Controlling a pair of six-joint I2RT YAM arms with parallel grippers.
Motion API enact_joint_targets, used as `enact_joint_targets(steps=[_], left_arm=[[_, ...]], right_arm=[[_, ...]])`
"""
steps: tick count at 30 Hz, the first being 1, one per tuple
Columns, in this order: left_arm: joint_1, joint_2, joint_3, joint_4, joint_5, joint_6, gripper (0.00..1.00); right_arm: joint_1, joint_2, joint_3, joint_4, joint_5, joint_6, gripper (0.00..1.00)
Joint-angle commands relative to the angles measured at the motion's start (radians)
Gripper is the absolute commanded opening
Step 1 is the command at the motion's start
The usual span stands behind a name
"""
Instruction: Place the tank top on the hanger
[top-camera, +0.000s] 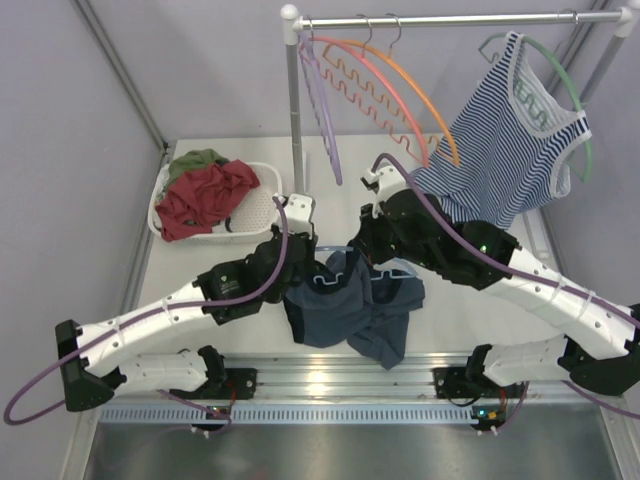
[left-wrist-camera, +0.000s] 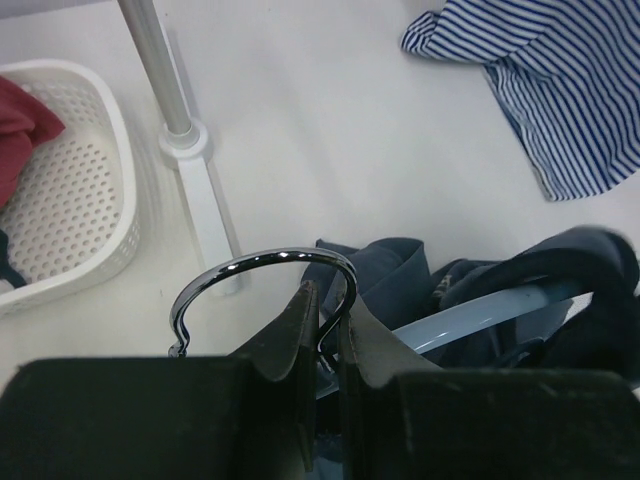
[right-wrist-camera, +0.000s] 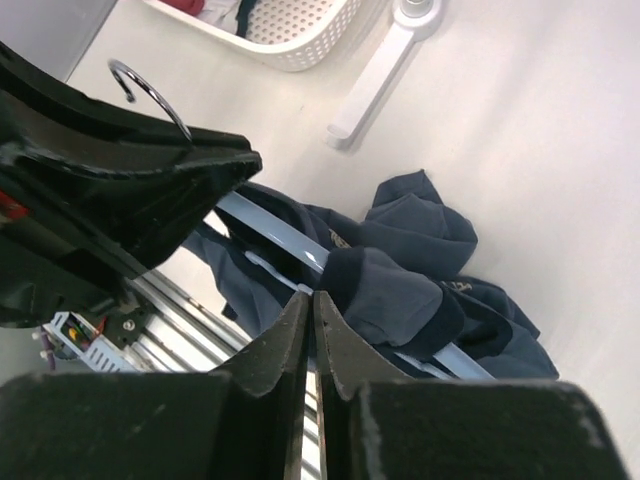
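On the white table (top-camera: 185, 268), left pincer (left-wrist-camera: 325, 296) clamps the hanger (left-wrist-camera: 470, 318), right pincer (right-wrist-camera: 312, 296) pinches the tank top (right-wrist-camera: 400, 298).

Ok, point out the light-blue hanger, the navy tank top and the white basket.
hanger (left-wrist-camera: 262, 259): left wrist view, top of its metal hook.
tank top (top-camera: 335, 318): top external view, middle of the bunched fabric.
basket (top-camera: 258, 208): top external view, bare perforated wall.

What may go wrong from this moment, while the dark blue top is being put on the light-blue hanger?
The left gripper pinches only the thin metal hook of the hanger, so it may twist or slip. The tank top lies bunched over the hanger; the right gripper, pulling, might drag it off.
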Motion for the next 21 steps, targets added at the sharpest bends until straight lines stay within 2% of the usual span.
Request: enact_joint_targets(steps=[1, 2, 4, 5, 8, 16, 21], left_arm=[[0.0, 0.0, 0.095, 0.084, 0.005, 0.028, 0.0], [-0.002, 0.005, 0.103, 0.081, 0.016, 0.03, 0.0], [-0.002, 0.007, 0.131, 0.066, 0.023, 0.04, 0.0], [0.0, 0.01, 0.139, 0.06, 0.025, 0.048, 0.0], [-0.002, 0.008, 0.172, 0.029, 0.026, 0.073, 0.0], [-0.002, -0.032, 0.267, -0.066, 0.2, 0.165, 0.0], [0.0, -0.05, 0.332, -0.101, 0.243, 0.166, 0.0]], right_arm=[[0.012, -0.008, 0.062, -0.033, 0.029, -0.031, 0.06], [0.012, -0.014, 0.07, -0.037, 0.037, -0.04, 0.18], [0.012, -0.028, 0.084, -0.041, 0.055, -0.048, 0.27], [0.012, -0.051, 0.085, -0.04, 0.058, -0.06, 0.39], [0.008, -0.092, 0.078, -0.026, 0.046, -0.111, 0.52], [-0.004, -0.234, -0.039, 0.088, -0.108, -0.304, 0.7], [-0.012, -0.231, -0.062, 0.095, -0.211, -0.363, 0.74]])
